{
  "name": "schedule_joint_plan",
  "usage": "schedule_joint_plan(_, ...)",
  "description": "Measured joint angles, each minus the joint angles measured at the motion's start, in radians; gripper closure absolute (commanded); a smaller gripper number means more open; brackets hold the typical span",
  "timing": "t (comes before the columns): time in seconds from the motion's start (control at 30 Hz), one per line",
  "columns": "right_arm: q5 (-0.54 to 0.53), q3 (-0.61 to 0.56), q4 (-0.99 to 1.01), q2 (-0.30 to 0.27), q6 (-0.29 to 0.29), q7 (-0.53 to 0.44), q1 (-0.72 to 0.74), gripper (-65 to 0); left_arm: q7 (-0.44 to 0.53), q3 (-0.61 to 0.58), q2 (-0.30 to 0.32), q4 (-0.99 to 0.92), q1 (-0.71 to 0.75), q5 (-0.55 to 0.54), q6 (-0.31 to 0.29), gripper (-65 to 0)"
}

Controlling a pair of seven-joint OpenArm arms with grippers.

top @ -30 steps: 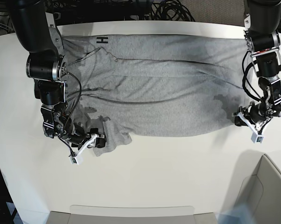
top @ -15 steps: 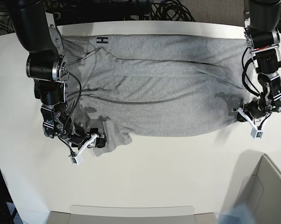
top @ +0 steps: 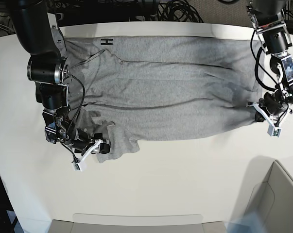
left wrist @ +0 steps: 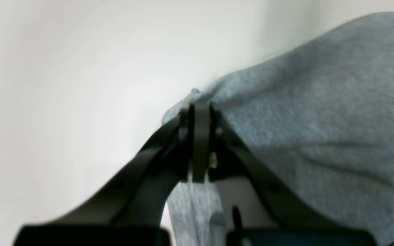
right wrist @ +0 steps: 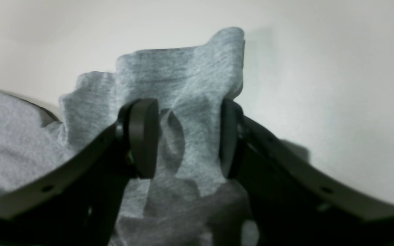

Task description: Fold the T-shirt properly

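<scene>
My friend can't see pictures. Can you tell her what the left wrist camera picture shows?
Seen close up and a bit blurry, the black left gripper is shut, pinching the edge of a grey T-shirt. The cloth rises from that pinch and fills the right side of the picture. Behind it is a plain white table.

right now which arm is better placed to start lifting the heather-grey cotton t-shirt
Left. The left gripper is shut on the heather-grey cotton T-shirt at its corner, so it could probably lift now. The right gripper straddles a rumpled fabric edge, jaws open, and must close first.
</scene>
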State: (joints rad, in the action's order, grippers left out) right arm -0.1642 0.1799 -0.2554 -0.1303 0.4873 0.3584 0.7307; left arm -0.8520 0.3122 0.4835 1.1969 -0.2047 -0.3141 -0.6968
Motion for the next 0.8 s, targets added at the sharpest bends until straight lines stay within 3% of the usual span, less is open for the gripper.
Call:
schedule_joint_plan(0.2, 0.000, 0.000, 0.000, 0.003, -0.001, 0.000, 0.000, -27.7, 0.009, -0.001, -0.035, 0.064, 0.145, -0.002, -0.004, 0.0)
schedule_joint_plan(0.43, 0.001, 0.000, 0.000, 0.003, -0.001, 0.000, 0.000, -27.7, 0.051, 0.000, -0.021, 0.081, 0.224, -0.026, 0.000, 0.0)
schedule_joint_plan(0.6, 0.000, 0.000, 0.000, 0.004, 0.000, 0.000, 0.000, -27.7, 0.050, 0.009, -0.021, 0.082, 0.229, -0.027, -0.007, -12.8)
schedule_joint_plan(0.8, 0.000, 0.000, 0.000, 0.004, -0.001, 0.000, 0.000, -27.7, -0.024, 0.117, -0.071, 0.217, 0.216, 0.008, 0.004, -20.9)
